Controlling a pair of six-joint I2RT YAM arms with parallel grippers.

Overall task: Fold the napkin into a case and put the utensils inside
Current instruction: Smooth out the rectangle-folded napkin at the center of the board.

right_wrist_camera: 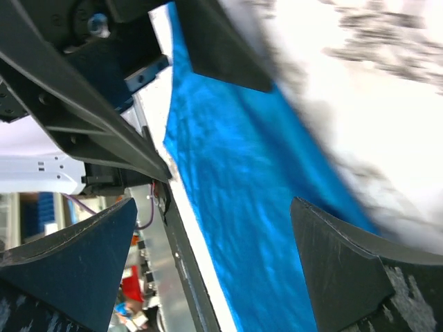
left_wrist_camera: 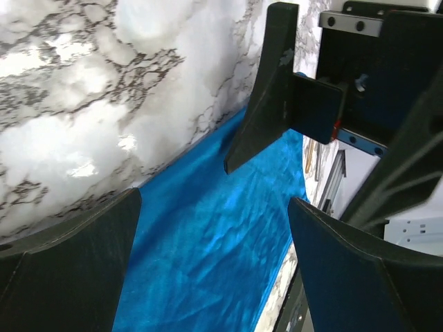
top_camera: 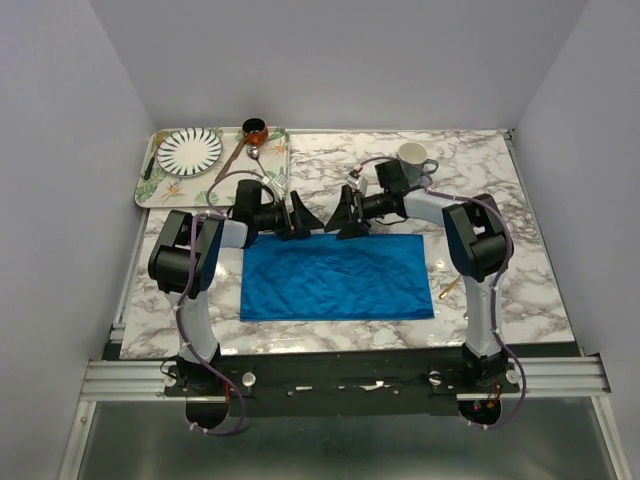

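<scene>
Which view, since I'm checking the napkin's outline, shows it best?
Top external: the whole napkin lies spread flat, its outline nearly unobstructed. Each wrist view shows only a partial blue stretch across the middle.

Top view, centre: napkin (top_camera: 335, 280) far edge partly hidden under left gripper (top_camera: 303, 222) and right gripper (top_camera: 345, 218). Right of cloth: gold utensil (top_camera: 447, 289) too small to ID type. Right wrist view, upper right: table (right_wrist_camera: 387, 104) blurred.

- Top view: bright, even light from above; faint sheen on the napkin (top_camera: 335, 278).
- Left wrist view: sharp; white glare on the table (left_wrist_camera: 83, 131) at 9 o'clock.
- Right wrist view: table smeared and blurred at 2 o'clock; napkin sharper at 6 o'clock.
</scene>
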